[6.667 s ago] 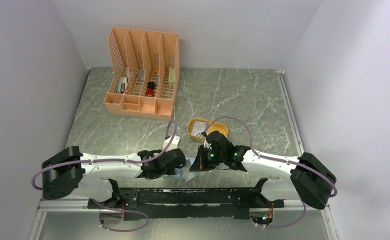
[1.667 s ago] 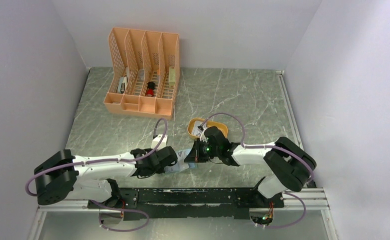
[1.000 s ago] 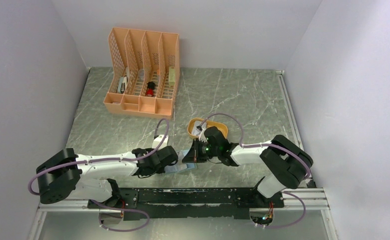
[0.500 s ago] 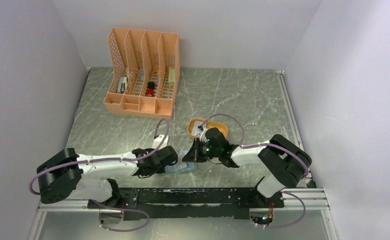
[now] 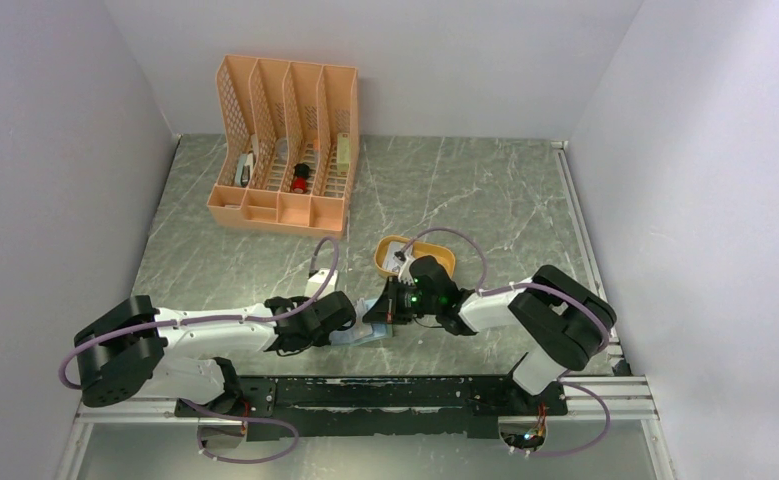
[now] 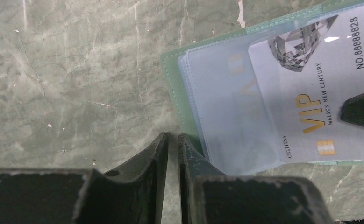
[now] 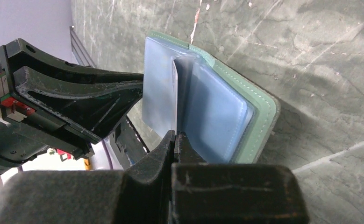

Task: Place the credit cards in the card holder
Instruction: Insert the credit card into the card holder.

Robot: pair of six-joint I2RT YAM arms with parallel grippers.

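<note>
Soft, even light fills the top view, bright on the pale walls, with only faint shadows under the arms on the table [image 5: 465, 190]. In the left wrist view the print on the credit card [image 6: 310, 93] is crisp, with a small white glare spot near its top edge; the left claw [image 6: 173, 149] is dark and soft-edged. In the right wrist view the right claw [image 7: 175, 140] is a blurred black mass, and the card holder [image 7: 259, 116] throws a soft shadow rightward onto the table.

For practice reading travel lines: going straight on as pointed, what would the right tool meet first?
Probably the card holder, at its clear sleeves; the right tool aims its credit card there.
</note>
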